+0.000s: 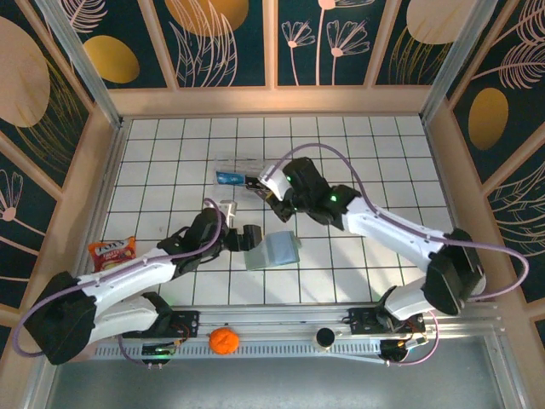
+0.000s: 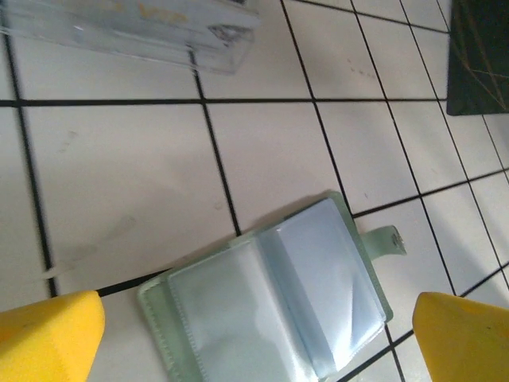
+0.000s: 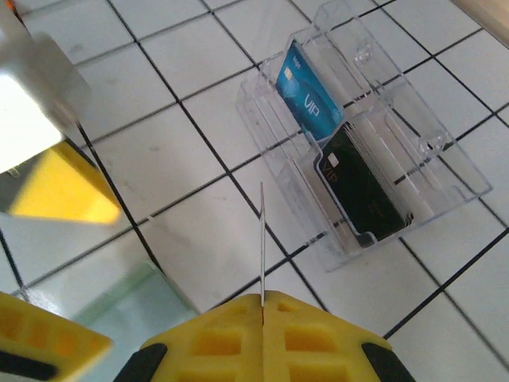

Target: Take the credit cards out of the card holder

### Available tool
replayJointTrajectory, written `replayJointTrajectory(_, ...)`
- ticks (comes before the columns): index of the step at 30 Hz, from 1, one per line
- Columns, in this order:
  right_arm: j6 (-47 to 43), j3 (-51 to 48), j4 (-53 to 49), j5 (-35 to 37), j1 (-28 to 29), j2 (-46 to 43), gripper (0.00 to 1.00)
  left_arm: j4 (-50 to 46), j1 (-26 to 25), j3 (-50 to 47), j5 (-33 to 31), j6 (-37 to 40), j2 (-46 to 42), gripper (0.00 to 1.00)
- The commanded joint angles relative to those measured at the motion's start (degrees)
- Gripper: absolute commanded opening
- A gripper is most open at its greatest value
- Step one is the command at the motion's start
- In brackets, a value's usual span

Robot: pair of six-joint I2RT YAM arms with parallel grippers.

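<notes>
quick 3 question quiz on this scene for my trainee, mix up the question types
1. True or false: the card holder lies folded shut.
2. Which cards sit in the clear box? A) blue and black B) two red C) none
3. Fill in: the ___ hand is clamped on a thin card seen edge-on.

Key
1. False: it lies open on the tiles, and the left hand over it is open too.
2. A: a blue card and a black card.
3. Right: the right hand is shut on the card.
</notes>
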Motion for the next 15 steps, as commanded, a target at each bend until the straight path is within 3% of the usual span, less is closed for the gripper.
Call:
replayJointTrajectory(1,-13.19,8.24,-9.51,-2.52,-1.74,5.49,0.00,-8.45,0.85,-1.61,-4.69,-1.16,-3.41,0.99)
replayJointTrajectory(15,-28.56,35.79,-24.34,-3.33,-6.83,28.38,0.00,-20.60,1.30,1.67,-14.60,-2.35,-7.30,0.99)
